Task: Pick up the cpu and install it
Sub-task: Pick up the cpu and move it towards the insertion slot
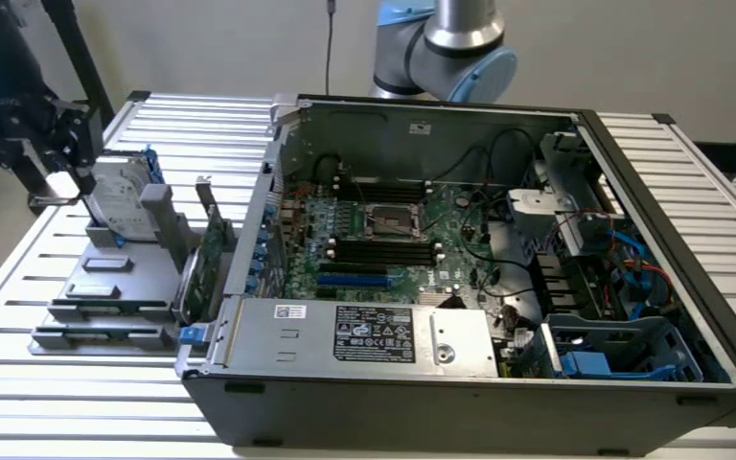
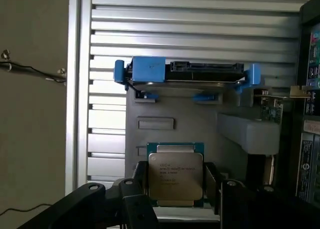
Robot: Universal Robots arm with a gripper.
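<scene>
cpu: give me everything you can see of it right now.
The cpu is a small, flat, square chip. It has a shiny silver-grey metal lid with lines of dark printed text and stepped tabs at two opposite ends, where a green board rim peeks out. It looks intact and is held flat, lid up, above the grey fixture plate. The gripper straddles it, and its fingers grip the chip.

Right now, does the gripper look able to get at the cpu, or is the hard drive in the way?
Yes. The gripper is right over the cpu, which is already held between its fingers, up off the grey holder. The hard drive stands apart from it, not in the way.
</scene>
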